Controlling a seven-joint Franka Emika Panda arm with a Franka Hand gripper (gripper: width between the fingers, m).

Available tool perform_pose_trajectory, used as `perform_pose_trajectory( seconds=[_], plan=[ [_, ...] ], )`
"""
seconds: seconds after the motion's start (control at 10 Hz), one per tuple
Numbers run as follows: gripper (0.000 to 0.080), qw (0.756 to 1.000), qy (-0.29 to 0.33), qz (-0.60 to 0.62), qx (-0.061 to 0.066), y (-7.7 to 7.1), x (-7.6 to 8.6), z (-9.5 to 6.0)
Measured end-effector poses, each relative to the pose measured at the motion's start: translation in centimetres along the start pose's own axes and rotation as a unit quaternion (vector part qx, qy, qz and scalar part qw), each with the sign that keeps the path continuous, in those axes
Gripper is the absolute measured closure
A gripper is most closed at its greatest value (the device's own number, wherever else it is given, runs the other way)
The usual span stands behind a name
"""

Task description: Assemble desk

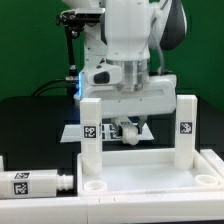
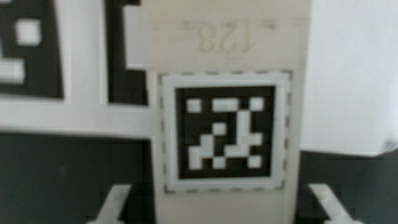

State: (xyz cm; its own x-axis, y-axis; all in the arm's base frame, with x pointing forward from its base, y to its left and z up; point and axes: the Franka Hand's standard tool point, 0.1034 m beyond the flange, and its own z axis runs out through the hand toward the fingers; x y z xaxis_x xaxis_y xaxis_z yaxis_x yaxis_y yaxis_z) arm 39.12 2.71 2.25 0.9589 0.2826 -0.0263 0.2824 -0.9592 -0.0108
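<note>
1. A loose leg lies on its side on the black table, at the exterior view's left, just beside the tabletop.
2. The marker board lies flat behind it.
3. The left leg stands upright at the tabletop's far corner, tag facing the camera.
4. The gripper hangs low behind the tabletop, between the two standing legs. In the wrist view its fingers are closed on a third leg.
5. The right leg stands upright at the other far corner.
</note>
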Motion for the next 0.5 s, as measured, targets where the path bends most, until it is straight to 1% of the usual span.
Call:
perform_pose_trajectory(
  seconds=[0.1, 0.2, 0.3, 0.4, 0.5],
  plan=[
    [0.0517, 0.993, 0.012, -0.117, -0.011, 1.6, 0.5, -1.3],
    [0.0517, 0.977, 0.014, -0.214, -0.015, 3.4, 0.3, -1.6],
    [0.0517, 0.963, 0.012, -0.268, -0.016, 4.0, 0.0, -1.5],
    [0.0517, 0.958, 0.011, -0.285, -0.016, 3.8, 0.1, -1.5],
    [0.0515, 0.946, 0.01, -0.323, -0.018, 3.9, 0.0, -1.5]
  ],
)
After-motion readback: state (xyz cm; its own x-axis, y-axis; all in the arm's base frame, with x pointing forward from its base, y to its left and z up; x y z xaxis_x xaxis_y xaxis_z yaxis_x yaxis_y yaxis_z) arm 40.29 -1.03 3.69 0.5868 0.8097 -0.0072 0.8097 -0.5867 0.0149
